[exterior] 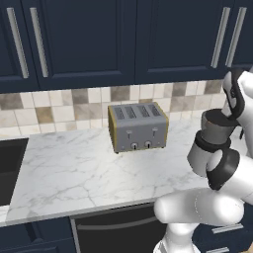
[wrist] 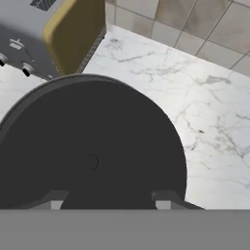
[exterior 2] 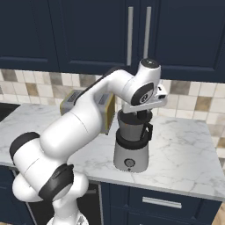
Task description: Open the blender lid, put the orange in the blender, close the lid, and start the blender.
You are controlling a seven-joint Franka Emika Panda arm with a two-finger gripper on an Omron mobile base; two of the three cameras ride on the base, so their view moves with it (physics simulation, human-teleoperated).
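The blender [exterior 2: 131,145] stands on the counter [exterior 2: 184,154], right of the toaster [exterior: 138,126]. The gripper [exterior 2: 141,115] hangs just over the jar. The hand view looks down on the lid [wrist: 93,146], fingertips [wrist: 163,199] spread wide, holding nothing.

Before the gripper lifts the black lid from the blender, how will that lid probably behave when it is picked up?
The lid is a flat, round disc, so it will probably stay stiff and feel light. Its dark surface looks smooth, so it could slip between the fingers. If dropped on its edge on the counter, such a round shape might roll. The blender itself looks heavier and should stay put.
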